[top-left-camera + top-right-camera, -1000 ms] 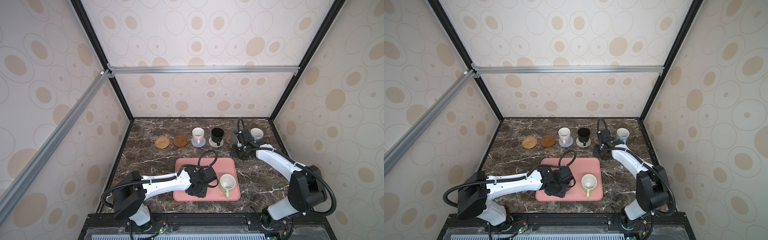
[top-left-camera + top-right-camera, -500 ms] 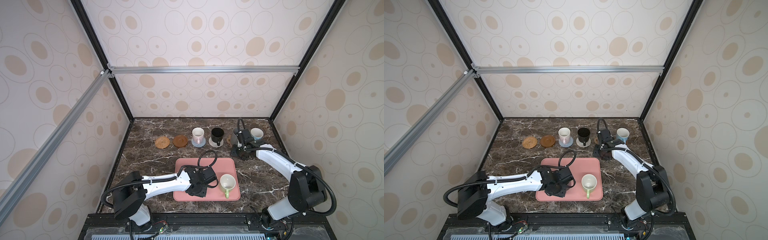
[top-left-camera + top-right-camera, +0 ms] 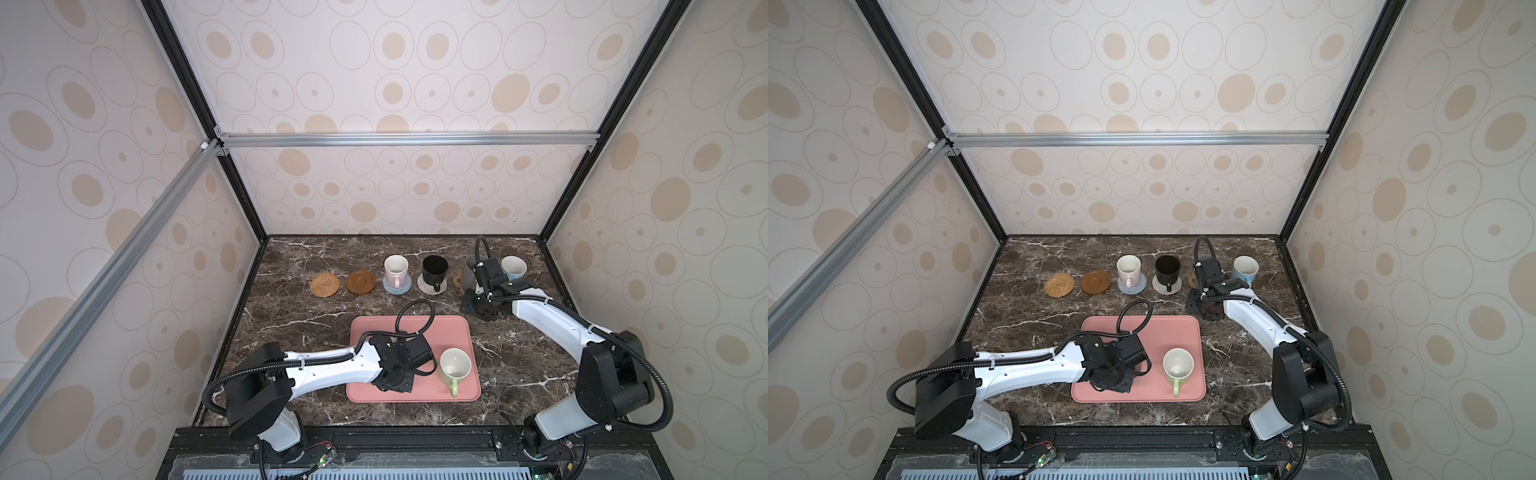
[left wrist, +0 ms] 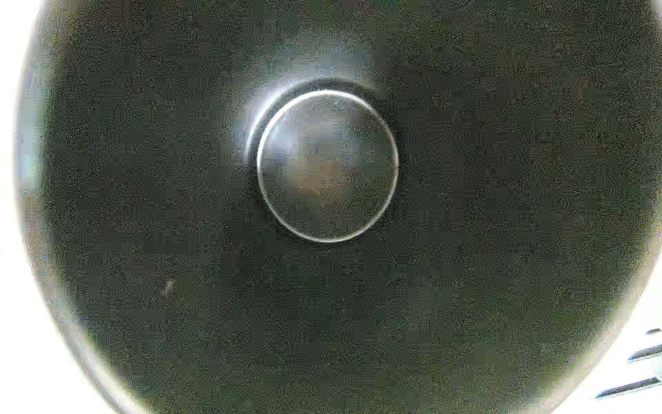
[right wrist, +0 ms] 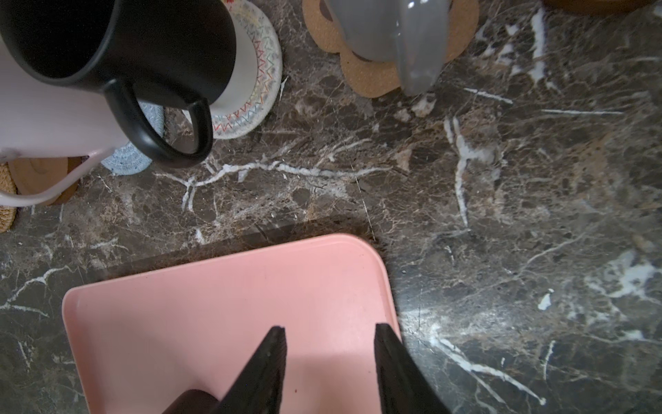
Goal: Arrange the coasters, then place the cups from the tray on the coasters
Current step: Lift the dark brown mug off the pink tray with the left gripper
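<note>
Four cups (image 3: 395, 266) are seated on coasters (image 3: 423, 287); two are left on the tray (image 3: 415, 328).
The rattan coaster (image 3: 324, 284) and brown disc (image 3: 360, 282), far left, are left bare. The second black mug (image 4: 322, 304), apparently under the left gripper (image 3: 395, 376) (closure cannot be told), and the green mug (image 3: 455, 365) are unplaced. The right gripper (image 5: 329, 333) is held spread, empty.

Dark brown white-veined marble tabletop (image 3: 291, 332) & what sits on it.
Back row, L to R in both top views: woven tan rattan disc (image 3: 324, 285), smooth brown disc (image 3: 360, 282), blue-grey knitted round (image 3: 406, 287), white zigzag-rimmed round (image 3: 422, 286), tan cork paw-shaped mat (image 3: 457, 279); flat pink rectangular tray (image 3: 374, 328) nr front.
</note>
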Action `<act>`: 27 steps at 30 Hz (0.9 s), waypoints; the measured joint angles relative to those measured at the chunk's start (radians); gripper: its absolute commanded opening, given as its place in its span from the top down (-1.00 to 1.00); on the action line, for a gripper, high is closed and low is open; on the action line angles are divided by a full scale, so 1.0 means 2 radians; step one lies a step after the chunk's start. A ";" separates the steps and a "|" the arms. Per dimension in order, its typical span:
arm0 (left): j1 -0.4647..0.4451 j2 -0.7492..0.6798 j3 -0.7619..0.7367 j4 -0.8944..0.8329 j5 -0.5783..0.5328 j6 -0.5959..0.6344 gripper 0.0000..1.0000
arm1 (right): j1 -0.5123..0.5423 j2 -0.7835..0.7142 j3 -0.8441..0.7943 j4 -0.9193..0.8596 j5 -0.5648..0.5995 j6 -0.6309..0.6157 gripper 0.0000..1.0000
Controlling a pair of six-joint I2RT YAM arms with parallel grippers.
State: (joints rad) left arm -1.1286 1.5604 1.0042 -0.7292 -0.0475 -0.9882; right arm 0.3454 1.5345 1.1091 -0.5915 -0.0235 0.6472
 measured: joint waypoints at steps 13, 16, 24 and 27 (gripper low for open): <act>0.000 0.000 -0.001 -0.001 -0.010 -0.001 0.69 | 0.000 -0.008 -0.004 0.000 0.000 0.000 0.12; 0.000 -0.001 -0.001 -0.002 -0.014 -0.001 0.70 | 0.000 -0.008 -0.005 0.000 0.000 0.000 0.12; 0.000 -0.004 -0.001 -0.010 -0.021 -0.002 0.71 | 0.000 -0.008 -0.005 0.000 0.000 0.002 0.12; 0.000 -0.006 -0.001 -0.012 -0.023 -0.003 0.72 | 0.000 -0.008 -0.005 0.000 0.000 0.002 0.12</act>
State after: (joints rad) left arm -1.1290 1.5478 1.0023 -0.7532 -0.0933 -0.9936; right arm 0.3454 1.5181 1.0992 -0.5915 -0.0231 0.6502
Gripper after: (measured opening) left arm 0.184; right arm 0.440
